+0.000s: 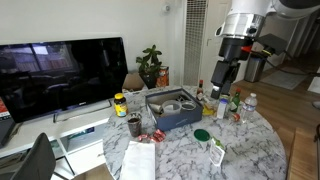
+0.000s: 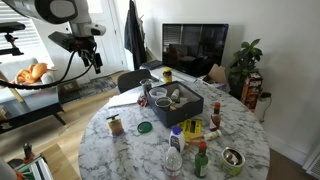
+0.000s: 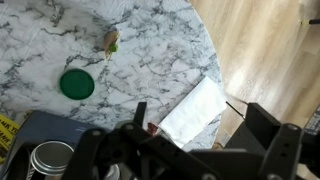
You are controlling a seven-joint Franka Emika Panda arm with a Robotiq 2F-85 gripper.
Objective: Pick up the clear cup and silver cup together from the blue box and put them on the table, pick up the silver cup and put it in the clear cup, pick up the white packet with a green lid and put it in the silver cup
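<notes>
The blue box (image 1: pixel 175 115) stands on the round marble table (image 1: pixel 240 150) and shows in both exterior views (image 2: pixel 190 108). In the wrist view its corner (image 3: pixel 25 130) holds the silver cup (image 3: pixel 50 160). I cannot make out the clear cup apart from it. The white packet with a green lid (image 3: pixel 110 41) stands on the marble near a flat green disc (image 3: pixel 76 84). The packet also shows in both exterior views (image 1: pixel 216 149) (image 2: pixel 115 125). My gripper (image 1: pixel 222 78) hangs high above the table by the box, open and empty (image 3: pixel 200 130).
A white paper sheet (image 3: pixel 195 110) lies at the table edge. A dark tumbler (image 1: pixel 134 125), a water bottle (image 1: pixel 250 103), small sauce bottles (image 2: pixel 201 160) and a yellow-lidded jar (image 1: pixel 120 104) stand around the box. A TV (image 1: pixel 60 75) is behind.
</notes>
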